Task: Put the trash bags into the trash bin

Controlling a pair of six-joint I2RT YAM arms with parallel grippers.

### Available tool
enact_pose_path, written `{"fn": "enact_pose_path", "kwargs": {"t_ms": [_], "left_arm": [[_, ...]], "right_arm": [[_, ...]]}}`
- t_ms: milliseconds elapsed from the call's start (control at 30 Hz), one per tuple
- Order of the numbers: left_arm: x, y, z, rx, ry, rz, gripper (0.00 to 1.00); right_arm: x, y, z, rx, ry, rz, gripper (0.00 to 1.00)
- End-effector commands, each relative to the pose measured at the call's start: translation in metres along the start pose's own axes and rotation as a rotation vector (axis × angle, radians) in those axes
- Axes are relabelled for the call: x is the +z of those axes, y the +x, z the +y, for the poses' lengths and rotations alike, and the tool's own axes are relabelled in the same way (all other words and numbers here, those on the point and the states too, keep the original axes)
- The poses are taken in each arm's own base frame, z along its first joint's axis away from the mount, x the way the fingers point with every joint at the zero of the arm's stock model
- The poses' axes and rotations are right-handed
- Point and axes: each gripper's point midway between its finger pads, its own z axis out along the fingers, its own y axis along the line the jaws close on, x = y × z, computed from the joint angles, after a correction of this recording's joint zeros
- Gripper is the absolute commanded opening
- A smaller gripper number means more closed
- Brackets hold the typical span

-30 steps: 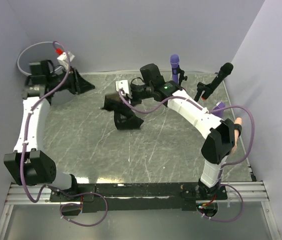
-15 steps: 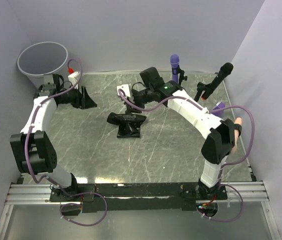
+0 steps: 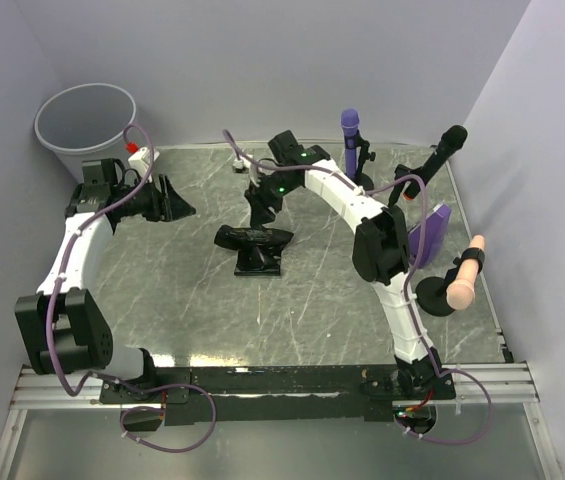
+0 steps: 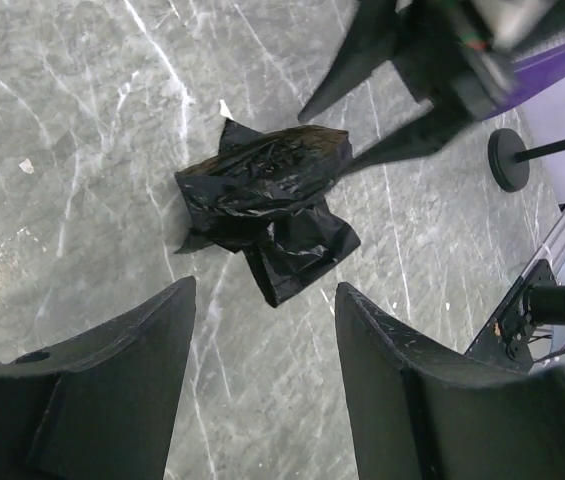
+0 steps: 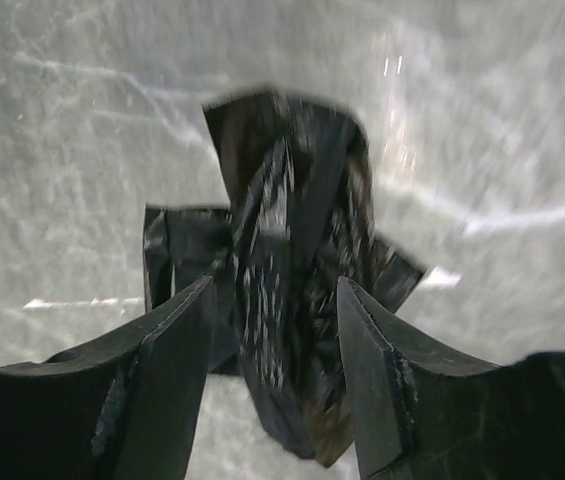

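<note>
A crumpled black trash bag (image 3: 254, 247) lies loose on the marble table, seen in the left wrist view as a folded bundle (image 4: 267, 195). My right gripper (image 3: 259, 207) hovers just behind and above it, open; in its own blurred view the trash bag (image 5: 292, 300) lies below the spread right gripper (image 5: 277, 282). My left gripper (image 3: 174, 200) is open and empty at the far left, pointing toward the bag, with bare table between the left gripper (image 4: 267, 288) fingers. The round grey trash bin (image 3: 84, 125) stands in the back left corner, behind the left arm.
A purple microphone (image 3: 348, 130) and a black microphone (image 3: 447, 145) stand on stands at the back right. A purple object (image 3: 432, 230) and a peach handle on a round base (image 3: 465, 278) sit along the right edge. Walls close in left, back and right.
The right gripper opened and dropped the bag onto the table, then drew back as its arm swung. The left gripper opened wider and the left arm moved off the bin, uncovering it.
</note>
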Motion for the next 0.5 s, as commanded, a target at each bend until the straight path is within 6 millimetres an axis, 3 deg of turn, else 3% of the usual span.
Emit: {"fn": "enact_pose_path", "kwargs": {"t_ms": [0, 133, 467], "left_arm": [[-0.007, -0.001, -0.006, 0.033, -0.015, -0.024, 0.62], [-0.009, 0.001, -0.006, 0.037, -0.027, -0.027, 0.62], [-0.012, -0.001, -0.009, 0.017, -0.032, -0.037, 0.61]], "right_arm": [[-0.011, -0.009, 0.022, 0.103, -0.109, -0.056, 0.6], [-0.004, -0.001, 0.03, 0.163, -0.157, -0.053, 0.61], [0.019, 0.022, 0.014, 0.25, -0.165, -0.031, 0.6]]}}
